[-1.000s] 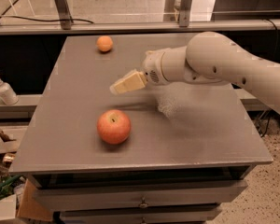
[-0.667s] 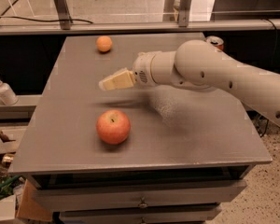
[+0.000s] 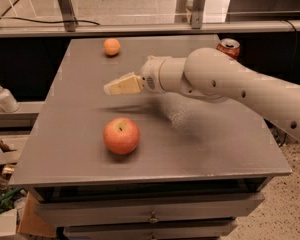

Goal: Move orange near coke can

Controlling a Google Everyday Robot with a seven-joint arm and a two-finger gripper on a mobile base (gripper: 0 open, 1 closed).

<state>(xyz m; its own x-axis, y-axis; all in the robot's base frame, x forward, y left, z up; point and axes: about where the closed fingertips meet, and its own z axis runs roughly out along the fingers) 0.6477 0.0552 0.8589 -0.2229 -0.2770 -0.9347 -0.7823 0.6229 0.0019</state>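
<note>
The small orange (image 3: 111,46) sits on the grey table (image 3: 80,109) at its far left. The red coke can (image 3: 228,47) stands at the far right edge, its lower part hidden behind my arm. My gripper (image 3: 111,87) hangs above the middle of the table, pointing left, short of the orange and above and behind the apple. It holds nothing that I can see.
A larger red-yellow apple (image 3: 121,135) lies at the front centre-left of the table. A soap bottle (image 3: 3,97) stands on a lower shelf to the left. A railing runs behind the table's far edge. Drawers sit below the table front.
My arm and gripper have moved left and slightly further back across the table, toward the orange. The orange, apple and can have not moved.
</note>
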